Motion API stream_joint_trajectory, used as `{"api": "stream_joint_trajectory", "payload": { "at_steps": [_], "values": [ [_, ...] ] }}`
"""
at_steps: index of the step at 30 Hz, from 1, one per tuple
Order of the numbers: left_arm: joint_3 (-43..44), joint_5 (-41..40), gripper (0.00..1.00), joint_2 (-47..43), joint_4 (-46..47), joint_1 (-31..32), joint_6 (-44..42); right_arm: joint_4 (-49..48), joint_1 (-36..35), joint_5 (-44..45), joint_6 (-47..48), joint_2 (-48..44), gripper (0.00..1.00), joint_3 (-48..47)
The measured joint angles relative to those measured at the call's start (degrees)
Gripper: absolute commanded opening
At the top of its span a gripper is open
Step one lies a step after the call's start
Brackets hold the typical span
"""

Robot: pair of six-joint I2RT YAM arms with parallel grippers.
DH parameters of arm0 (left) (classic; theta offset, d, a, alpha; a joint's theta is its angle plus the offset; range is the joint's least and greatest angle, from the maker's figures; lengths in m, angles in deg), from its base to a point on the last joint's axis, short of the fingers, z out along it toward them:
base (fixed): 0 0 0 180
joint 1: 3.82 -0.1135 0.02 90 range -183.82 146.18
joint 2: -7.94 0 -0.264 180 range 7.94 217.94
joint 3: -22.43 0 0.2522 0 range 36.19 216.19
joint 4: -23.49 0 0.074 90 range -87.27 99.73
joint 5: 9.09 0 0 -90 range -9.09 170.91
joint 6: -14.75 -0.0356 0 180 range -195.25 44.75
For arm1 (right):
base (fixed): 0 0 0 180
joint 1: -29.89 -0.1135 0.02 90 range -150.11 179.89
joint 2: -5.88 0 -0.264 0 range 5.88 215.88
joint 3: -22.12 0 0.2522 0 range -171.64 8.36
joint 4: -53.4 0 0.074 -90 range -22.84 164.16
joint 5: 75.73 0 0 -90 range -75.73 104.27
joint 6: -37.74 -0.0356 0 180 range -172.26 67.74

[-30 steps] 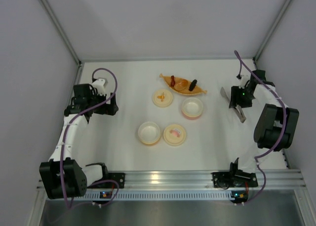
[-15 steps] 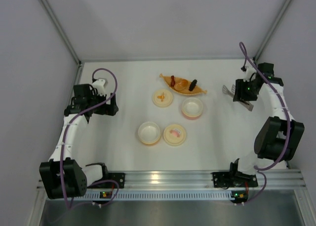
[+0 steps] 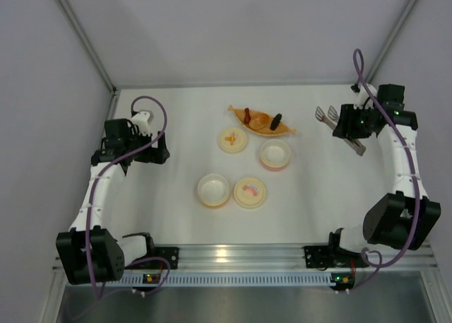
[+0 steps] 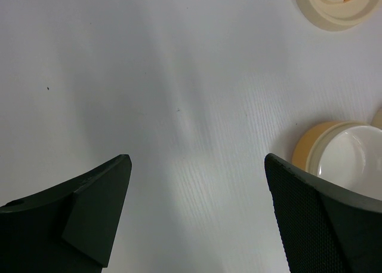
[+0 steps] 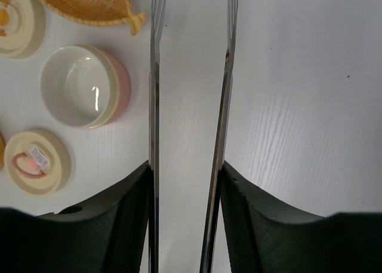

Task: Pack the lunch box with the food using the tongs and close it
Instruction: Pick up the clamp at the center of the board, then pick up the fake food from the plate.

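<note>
At far right, tongs (image 5: pixel 154 94) in right hand (image 5: pixel 184 168)

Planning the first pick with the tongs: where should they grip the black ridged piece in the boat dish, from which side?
Pinch the black ridged piece across its narrow width, from above and the right, where the right gripper holds the tongs. It sits near the right tip of the boat dish, so the rim likely interferes least.

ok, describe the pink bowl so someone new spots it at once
Find the orange boat dish at the back of the table. Just toward the arms from its right end sits an open bowl, white inside. Its wall is pink; the other open bowl is orange-walled, and the two lids are flat.
</note>
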Motion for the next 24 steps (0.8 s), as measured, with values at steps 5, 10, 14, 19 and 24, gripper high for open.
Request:
{"api": "stream_joint_trajectory", "payload": {
  "at_steps": [5, 10, 14, 19, 24],
  "values": [
    [0.07, 0.37, 0.98, 0.0, -0.04, 0.0, 0.37, -0.74, -2.84, -1.51, -4.39, -1.14, 0.45, -2.01],
    [0.2, 0.37, 0.98, 0.0, -0.13, 0.0, 0.96, -1.99, -10.64, 1.53, -9.62, -0.37, 0.36, -2.75],
    [0.26, 0.33, 0.98, 0.0, -0.15, 0.0, 1.29, -3.04, -17.27, 5.35, -13.29, 1.99, 0.34, -4.22],
    [0.26, -0.22, 0.98, 0.0, -0.15, 0.0, 1.31, -4.76, -21.73, 8.31, -17.03, 4.57, 0.36, -4.48],
    [0.28, -0.48, 0.98, 0.13, -0.15, 0.0, 1.53, -5.77, -25.57, 12.41, -20.83, 6.95, 0.38, -4.46]
  ]
}}
